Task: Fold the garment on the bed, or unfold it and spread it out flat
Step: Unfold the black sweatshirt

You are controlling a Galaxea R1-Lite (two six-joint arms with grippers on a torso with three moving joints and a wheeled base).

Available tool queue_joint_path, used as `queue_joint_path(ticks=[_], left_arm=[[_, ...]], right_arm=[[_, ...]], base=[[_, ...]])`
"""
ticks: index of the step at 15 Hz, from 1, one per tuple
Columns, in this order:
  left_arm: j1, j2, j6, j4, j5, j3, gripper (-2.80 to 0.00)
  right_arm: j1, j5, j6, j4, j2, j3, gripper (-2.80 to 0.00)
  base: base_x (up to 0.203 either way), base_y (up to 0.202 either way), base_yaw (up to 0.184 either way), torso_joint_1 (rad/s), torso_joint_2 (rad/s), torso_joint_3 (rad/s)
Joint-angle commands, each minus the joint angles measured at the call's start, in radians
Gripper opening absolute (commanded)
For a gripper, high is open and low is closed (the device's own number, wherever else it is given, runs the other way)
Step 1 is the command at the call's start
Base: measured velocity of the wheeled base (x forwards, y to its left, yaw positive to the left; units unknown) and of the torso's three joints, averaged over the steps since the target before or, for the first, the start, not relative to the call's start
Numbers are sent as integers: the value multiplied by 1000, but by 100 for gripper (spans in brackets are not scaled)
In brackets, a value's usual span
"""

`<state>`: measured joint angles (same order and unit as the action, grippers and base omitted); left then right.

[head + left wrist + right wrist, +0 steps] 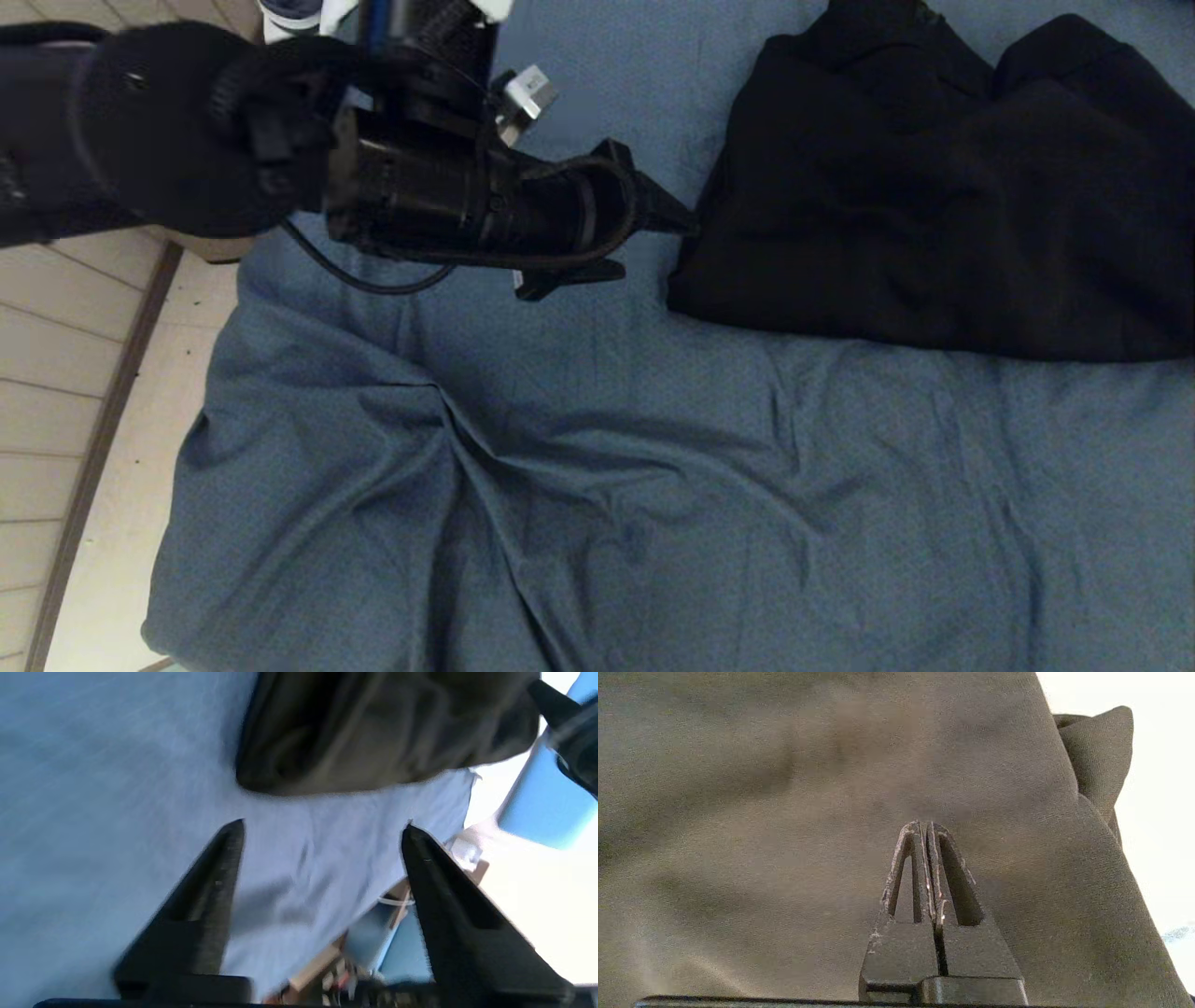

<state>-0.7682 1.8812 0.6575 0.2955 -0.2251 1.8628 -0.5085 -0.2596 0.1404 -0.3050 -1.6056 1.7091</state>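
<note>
Garment (934, 196) is lying as a compact, already doubled-over black bundle on the far right part of the bed (597, 485), with wrinkled blue-grey sheet bare all around its near and left sides. I am holding my left claw (644, 245) just beside the bundle's left edge, low over the sheet, jaws spread wide with nothing between them; in the left wrist view the two fingers (205, 891) are framing only sheet, and the dark fabric edge (373, 732) is sitting a little beyond the tips. Judgement: I am lining up on that left edge because it is the free border a fold or a flattening pull would start from. My right claw (927, 835) is sitting out of the head view, fingers pressed together and empty, with the hoodie cloth (784, 812) filling everything behind the tips; I cannot tell whether it is touching the cloth. Risk I am noting: closing on this edge could pinch the sheet along with the hoodie, since both are lying flush there.
</note>
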Motion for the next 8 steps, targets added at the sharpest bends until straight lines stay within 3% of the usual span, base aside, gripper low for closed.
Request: queue_joint_path(ticks=[1, 8], left_arm=[[-13, 126, 27, -66, 11, 8, 0], [-16, 228, 72, -157, 57, 73, 0]], right_arm=[[-4, -3, -1, -2, 20, 0, -280], [-22, -8, -2, 3, 33, -19, -280]], base=[[0, 0, 0, 0, 0, 0], [0, 0, 0, 0, 0, 0]])
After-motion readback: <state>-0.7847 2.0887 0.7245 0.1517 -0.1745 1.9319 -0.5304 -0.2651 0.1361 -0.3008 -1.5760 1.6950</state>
